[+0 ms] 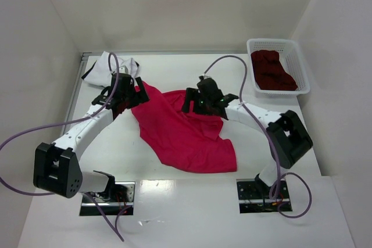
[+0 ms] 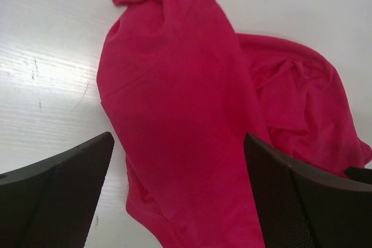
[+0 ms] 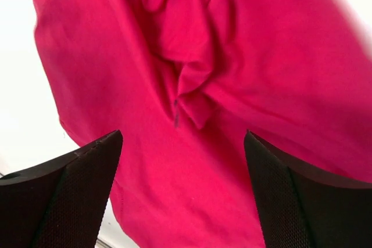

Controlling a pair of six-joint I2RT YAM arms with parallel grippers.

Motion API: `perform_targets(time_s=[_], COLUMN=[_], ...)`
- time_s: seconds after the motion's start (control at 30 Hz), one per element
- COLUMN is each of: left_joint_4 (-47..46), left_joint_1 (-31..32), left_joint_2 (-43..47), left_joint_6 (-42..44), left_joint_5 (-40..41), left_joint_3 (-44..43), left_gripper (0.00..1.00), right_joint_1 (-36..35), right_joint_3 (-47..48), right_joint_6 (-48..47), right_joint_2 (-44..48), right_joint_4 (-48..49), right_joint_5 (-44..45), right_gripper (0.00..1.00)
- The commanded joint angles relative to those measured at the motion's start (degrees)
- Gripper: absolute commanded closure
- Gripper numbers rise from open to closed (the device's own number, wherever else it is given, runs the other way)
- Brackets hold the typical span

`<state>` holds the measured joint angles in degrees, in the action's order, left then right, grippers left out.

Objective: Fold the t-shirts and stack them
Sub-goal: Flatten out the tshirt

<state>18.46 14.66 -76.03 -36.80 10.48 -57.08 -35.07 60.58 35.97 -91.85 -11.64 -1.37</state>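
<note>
Red tee (image 1: 186,135): limp, light, bunches easy. L gripper (image 2: 177,137) & R gripper (image 3: 183,135) both gaping, nothing held; you'd best pinch hem corners.

Crimson t-shirt (image 1: 186,135) crumpled mid-table, white t-shirt (image 1: 107,61) far left, maroon t-shirt (image 1: 272,71) in basket (image 1: 268,40)

Mid-table shirt (image 1: 189,137), basket (image 1: 270,41) far right
</note>
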Motion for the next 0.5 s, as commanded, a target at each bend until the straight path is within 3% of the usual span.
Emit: perform_targets(time_s=[0.0,0.37,0.47], left_joint_4=[-4.48,-7.74,-7.74], left_joint_1=[-1.29,-3.14,-3.14], left_joint_2=[-0.08,-5.35,-5.36], left_joint_6=[-4.6,-5.13,-5.13], left_joint_5=[-2.22,-8.46,-8.46], left_joint_3=[1.27,4.95,5.57], left_gripper=[0.0,0.05,0.06], right_joint_1=[-2.45,-3.69,-3.69], right_joint_3=[4.28,12.53,15.52], right_joint_6=[0.6,-0.55,-1.34], right_joint_2=[-3.85,-16.68,-18.88], right_joint_4=[2.32,1.8,1.1], right_joint_5=[1.54,3.83,5.23], right_gripper=[0.11,0.29,0.41])
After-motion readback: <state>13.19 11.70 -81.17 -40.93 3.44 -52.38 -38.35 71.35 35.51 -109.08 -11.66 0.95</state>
